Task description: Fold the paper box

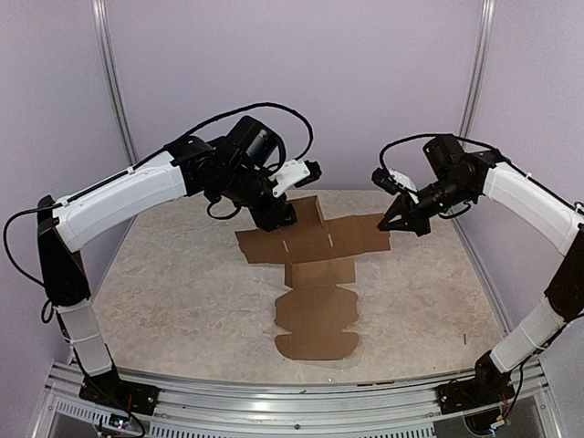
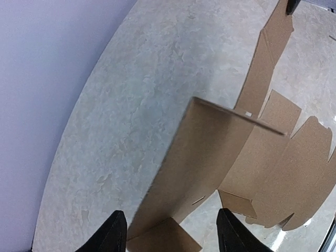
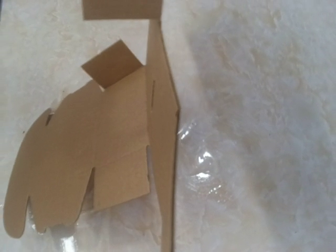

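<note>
Brown paper box (image 1: 315, 274) hangs mostly flat from the right claw. One far flap stands up inside the wide-open left claw (image 1: 285, 216). I cannot tell if the right claw (image 1: 402, 222) is open or closed. Most folds are left to do.

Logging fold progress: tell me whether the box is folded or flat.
Mostly flat. The box hangs spread out from the right hand; one far panel stands raised, at the left hand.

A pale marbled table (image 1: 182, 301) fills the workspace. Lavender walls (image 1: 301, 64) enclose it. A ribbed metal rail (image 1: 301, 401) runs along its near edge.
</note>
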You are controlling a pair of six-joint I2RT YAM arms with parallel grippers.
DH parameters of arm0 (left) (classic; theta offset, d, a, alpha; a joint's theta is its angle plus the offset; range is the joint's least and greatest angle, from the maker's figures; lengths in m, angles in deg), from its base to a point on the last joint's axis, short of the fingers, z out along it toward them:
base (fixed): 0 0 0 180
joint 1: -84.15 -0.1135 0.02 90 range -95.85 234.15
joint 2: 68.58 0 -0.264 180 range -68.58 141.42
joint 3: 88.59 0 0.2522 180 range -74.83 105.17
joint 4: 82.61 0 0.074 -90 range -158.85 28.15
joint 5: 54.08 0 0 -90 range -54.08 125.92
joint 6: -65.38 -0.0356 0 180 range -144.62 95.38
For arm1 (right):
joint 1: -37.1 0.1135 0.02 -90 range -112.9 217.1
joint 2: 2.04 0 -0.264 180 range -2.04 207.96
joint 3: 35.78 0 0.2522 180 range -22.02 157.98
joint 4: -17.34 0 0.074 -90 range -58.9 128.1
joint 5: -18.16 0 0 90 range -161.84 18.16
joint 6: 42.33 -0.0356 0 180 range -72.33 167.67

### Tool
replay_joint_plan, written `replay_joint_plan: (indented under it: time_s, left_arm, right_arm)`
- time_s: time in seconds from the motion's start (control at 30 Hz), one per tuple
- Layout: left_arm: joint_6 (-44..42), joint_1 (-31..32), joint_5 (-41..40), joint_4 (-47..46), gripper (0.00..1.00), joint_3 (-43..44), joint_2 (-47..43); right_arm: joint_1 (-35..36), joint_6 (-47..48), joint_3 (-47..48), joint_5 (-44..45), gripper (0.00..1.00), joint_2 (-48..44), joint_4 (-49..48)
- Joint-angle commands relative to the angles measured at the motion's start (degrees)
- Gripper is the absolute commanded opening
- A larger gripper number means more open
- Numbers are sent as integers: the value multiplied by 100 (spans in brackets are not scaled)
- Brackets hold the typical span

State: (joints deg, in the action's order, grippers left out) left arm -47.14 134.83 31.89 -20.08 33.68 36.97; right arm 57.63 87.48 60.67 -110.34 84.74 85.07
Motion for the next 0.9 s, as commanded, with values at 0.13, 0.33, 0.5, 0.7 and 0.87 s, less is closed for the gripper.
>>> replay_joint_plan:
  time_s: [0.13,0.33,0.5,0.7,0.87]
  left_arm:
    - [-421,-128,-237,-609,60,-120,-524]
    - [-510,-123,498,-9,58,184,-128]
    - [-454,-128,1153,210,54,185,-89]
    - [-451,-135,1362,325,47,269,32]
    - [-462,-183,1123,418,55,280,-79]
  right_arm:
    - [159,273,208,-162,0,-202,324]
    - [170,187,174,-152,0,-265,219]
    - [170,198,148,-106,0,-250,166]
    - [181,211,171,-105,0,-167,97]
    - [192,287,194,-131,0,-97,137]
